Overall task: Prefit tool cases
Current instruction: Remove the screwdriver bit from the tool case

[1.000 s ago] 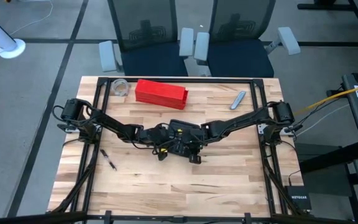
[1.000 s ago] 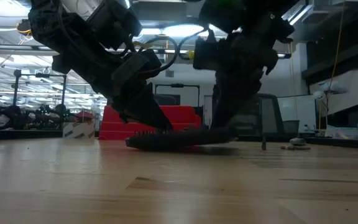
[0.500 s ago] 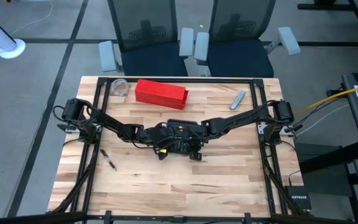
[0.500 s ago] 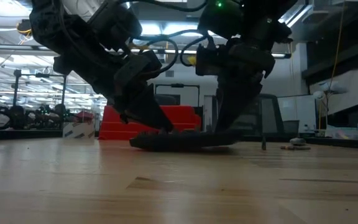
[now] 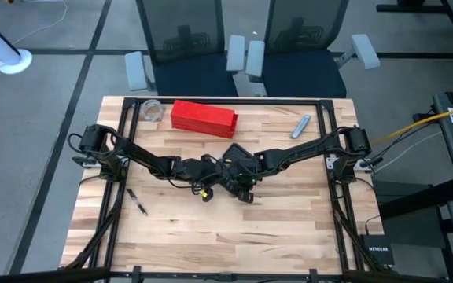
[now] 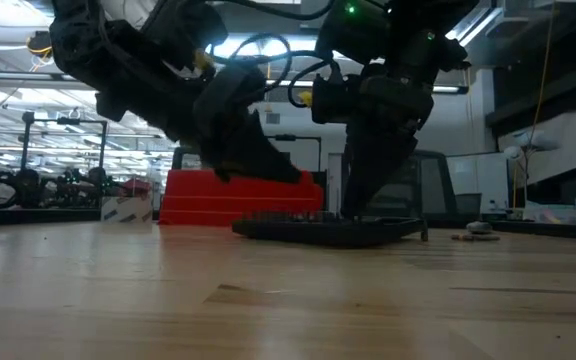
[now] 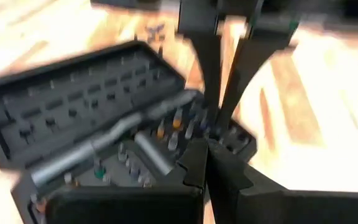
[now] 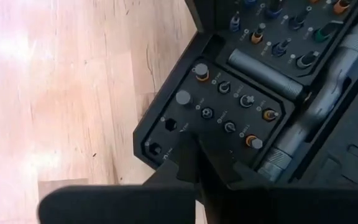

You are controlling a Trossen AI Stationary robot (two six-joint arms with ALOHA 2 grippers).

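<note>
The black tool case (image 5: 234,159) lies open at the table's middle. Its two halves lie flat on the wood (image 6: 328,230). One half holds bits and a ratchet (image 7: 104,149), the other shows bare sockets (image 7: 73,93). My right gripper (image 6: 356,212) is shut and points steeply down onto the case from the table's right. My left gripper (image 6: 296,177) is shut and hangs just above the case's left end, slanting down from the left and clear of it. My right gripper sets its shut fingertips (image 8: 194,163) on the bit-holding half, near one corner (image 8: 166,134), beside a row of small bits. The fingers come steeply from above, slanting in from the table's right. The case lies flat on the table under them.
A long red box (image 5: 203,116) lies behind the case toward the far edge, with a clear round object (image 5: 152,110) to its left. A grey tool (image 5: 301,126) lies at the far right, and a pen (image 5: 138,202) at the near left. Two office chairs stand beyond the far edge.
My left gripper has tipped upward and come off the case's left end, which it touched a second ago. The right end was raised a little and has dropped. The case now lies flat and has shifted slightly toward the right arm. My right gripper stays on it.
</note>
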